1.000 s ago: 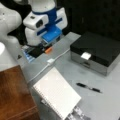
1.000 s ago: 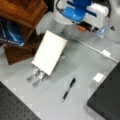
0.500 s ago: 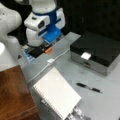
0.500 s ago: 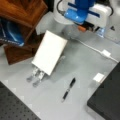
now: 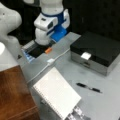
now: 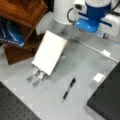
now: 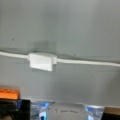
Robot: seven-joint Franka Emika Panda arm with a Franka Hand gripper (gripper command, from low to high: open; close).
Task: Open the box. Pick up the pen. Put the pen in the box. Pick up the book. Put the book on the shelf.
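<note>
In a front view, going from its left, the reddish-brown shelf stands at the bench edge with nothing on its flat top. Beside it the book leans tilted on a silver slatted stand; it looks light but broad and somewhat flexible, so a hold on one of its free edges would probably suit best. Further right the pen lies flat on the bench, near the box's front but apart from it: thin, smooth and likely to roll, best pinched across its middle. The box sits shut, stiff and probably heavy; its small white latch is the natural place to lift. The gripper hangs at the back above a dark tray, holding nothing of the task; whether its fingers are apart I cannot tell. The wrist view shows a white cable on the bench, with an orange item and the dark tray at the bottom edge.
</note>
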